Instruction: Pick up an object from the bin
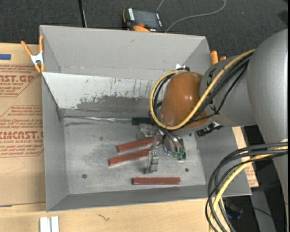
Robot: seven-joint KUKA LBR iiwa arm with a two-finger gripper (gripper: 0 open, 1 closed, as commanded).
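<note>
Three reddish-brown flat bars lie on the bin floor. My gripper (152,162) hangs below the arm's orange cover, right of the bin's middle, low over the floor. It is at the right ends of two of the bars: the upper bar (135,145) and the middle bar (128,159), which lie side by side, slanting up to the right. The gripper's tip touches or nearly touches the middle bar's right end. The third bar (156,181) lies level, apart, just in front of the gripper near the bin's front wall.
The arm and its cables cover the bin's right side. A small dark piece (140,121) of the arm's tool sticks out to the left, above the gripper. The left third of the floor is bare metal.
</note>
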